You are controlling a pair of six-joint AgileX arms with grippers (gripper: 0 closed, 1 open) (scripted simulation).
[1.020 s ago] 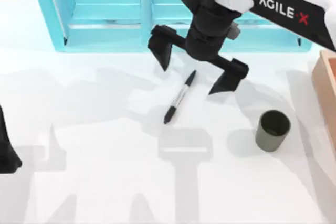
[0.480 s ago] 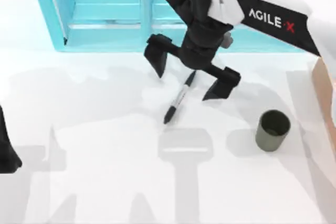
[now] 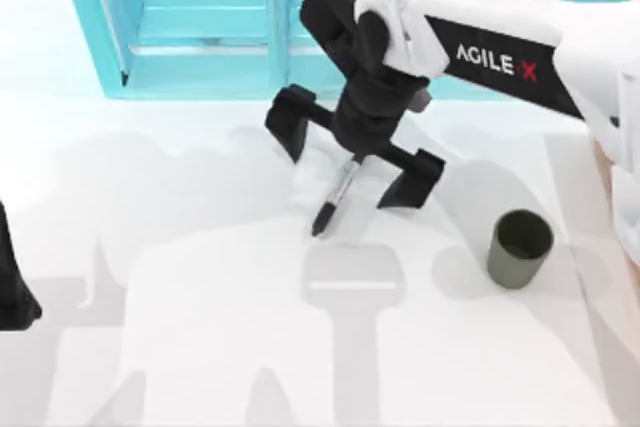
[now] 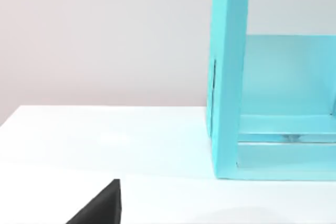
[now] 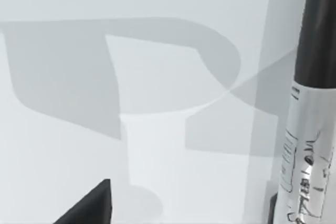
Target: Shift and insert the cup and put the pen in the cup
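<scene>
2 spread right gripper (image 3: pixel 352 161) fingers straddle the pen (image 3: pixel 334 197), seemingly flat, lying diagonally.

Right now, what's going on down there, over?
Right pincer open, straddling the pen, not gripping. Pen flat on table. Cup upright toward the table's right, apart. Left pincer parked at left edge. Nothing blocking.

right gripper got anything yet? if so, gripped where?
Nothing held. The right gripper is open, its fingers straddling the upper part of the slim black marker pen, which lies flat on the white table.
</scene>
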